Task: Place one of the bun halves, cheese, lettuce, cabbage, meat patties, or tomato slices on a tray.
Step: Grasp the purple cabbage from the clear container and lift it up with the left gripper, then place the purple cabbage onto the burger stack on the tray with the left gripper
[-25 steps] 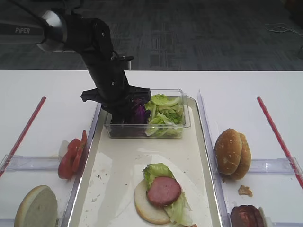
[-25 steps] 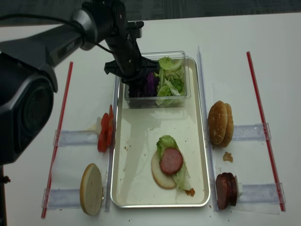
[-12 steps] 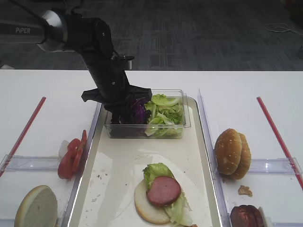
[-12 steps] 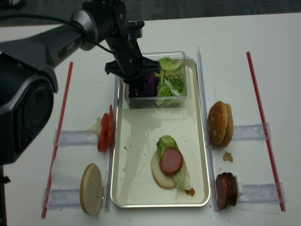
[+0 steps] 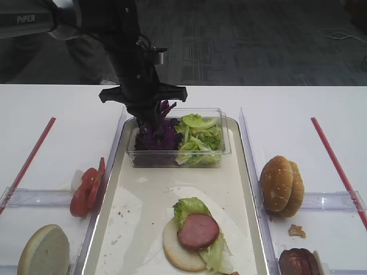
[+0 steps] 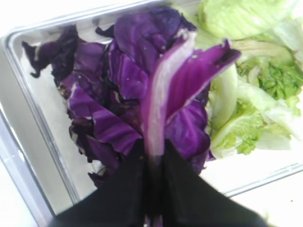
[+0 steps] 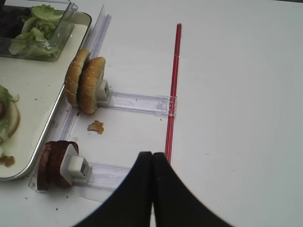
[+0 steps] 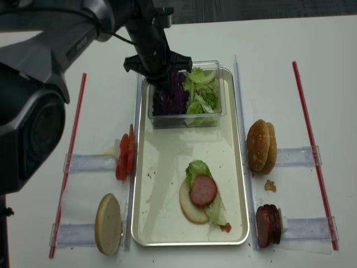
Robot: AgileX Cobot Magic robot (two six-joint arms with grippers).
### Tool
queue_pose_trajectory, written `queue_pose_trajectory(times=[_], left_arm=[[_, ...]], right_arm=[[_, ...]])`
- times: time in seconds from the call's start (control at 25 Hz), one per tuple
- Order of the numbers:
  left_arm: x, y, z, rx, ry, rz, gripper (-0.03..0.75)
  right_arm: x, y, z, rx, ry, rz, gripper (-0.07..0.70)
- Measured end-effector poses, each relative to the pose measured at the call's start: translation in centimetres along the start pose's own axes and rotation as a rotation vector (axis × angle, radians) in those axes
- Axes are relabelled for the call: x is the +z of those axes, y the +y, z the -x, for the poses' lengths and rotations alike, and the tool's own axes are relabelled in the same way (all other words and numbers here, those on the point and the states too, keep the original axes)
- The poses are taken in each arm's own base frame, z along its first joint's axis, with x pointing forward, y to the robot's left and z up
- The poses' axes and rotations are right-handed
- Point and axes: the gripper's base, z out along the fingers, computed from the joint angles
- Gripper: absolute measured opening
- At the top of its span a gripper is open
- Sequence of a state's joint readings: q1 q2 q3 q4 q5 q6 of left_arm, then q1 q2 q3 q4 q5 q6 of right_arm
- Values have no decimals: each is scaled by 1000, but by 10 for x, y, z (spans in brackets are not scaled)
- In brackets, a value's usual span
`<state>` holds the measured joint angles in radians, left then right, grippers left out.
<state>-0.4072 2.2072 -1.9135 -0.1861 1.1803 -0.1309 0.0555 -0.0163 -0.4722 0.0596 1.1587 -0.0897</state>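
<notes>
- Cabbage [image 6: 156, 94], a floppy deep purple leaf with a pale violet midrib, sits pinched at its stem end between the jaws of my left gripper [image 6: 152, 156], which are clamped together on it; in the left wrist view it stands up from my fingertips over the rest of the purple pile.
- Seen from the high view, I hold it at the upper centre of the frame, above the left half of the small clear plastic tub [image 5: 221, 150], with the leaf's lower part apparently not yet clear of the tub wall.
- To do this step well, I judge that I should lift straight up until the dangling leaf clears the rim, so it does not snag or drag neighbouring shreds out.
- The light green crinkly lettuce [image 5: 198, 134] fills the right half of the tub; I should keep away from that side.
- The long shiny silver metal tray [image 8: 146, 220] holds a bun half [image 8: 187, 206] with lettuce and a round pinkish meat patty [image 8: 203, 191] at lower centre; I judge the leaf belongs on that stack.
- My grip is narrow, on a limp stem, so slow travel seems wise.
- My right gripper [image 7: 152, 163] rests with jaws together, holding nothing, over the white table [image 7: 236, 71] at the lower middle of its own view.
</notes>
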Motion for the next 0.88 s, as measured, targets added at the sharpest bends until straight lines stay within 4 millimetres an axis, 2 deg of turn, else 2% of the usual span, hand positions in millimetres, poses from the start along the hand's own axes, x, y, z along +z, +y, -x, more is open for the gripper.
queue_pose_trajectory(times=[0.2,0.72,0.88], left_arm=[[-15,-2,6,19,-26,14,26],[-17,-1,7,26,-29,32,25],[-29,-3,6,31,-51,29,25]], right_arm=[[0,0,0,-2,0,0,23],[0,0,0,-5,0,0,23],[0,0,0,-5,0,0,23]])
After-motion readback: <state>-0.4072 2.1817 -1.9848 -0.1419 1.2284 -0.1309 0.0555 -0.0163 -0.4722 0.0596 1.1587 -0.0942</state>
